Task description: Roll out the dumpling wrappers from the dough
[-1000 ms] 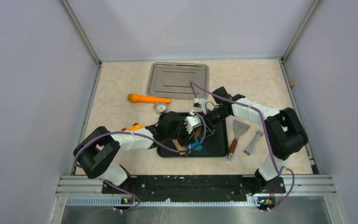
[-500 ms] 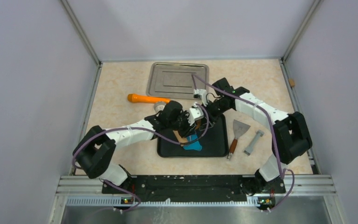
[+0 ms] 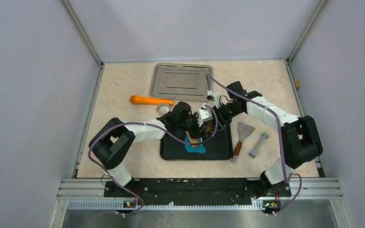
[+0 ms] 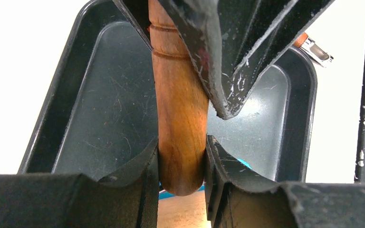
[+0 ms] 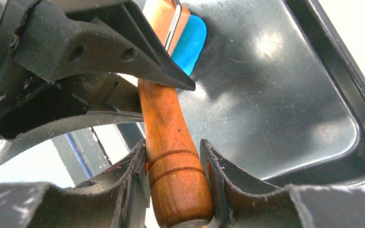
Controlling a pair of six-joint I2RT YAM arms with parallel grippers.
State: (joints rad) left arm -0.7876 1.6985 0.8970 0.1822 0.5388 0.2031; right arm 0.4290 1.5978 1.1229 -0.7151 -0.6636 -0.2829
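We've got the left gripper [image 4: 181, 142] and right gripper [image 5: 173, 152] both half-closed, clamped on the wooden rolling pin [image 4: 176, 95] over the dough [image 3: 196, 149] lying in the black tray [image 3: 221, 137], which looks soft, light and easily torn, so it is best worked through the stiff handle.

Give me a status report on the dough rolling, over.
Left gripper and right gripper both shut on rolling pin. Pin over blue dough in black tray. Nothing seen in the way.
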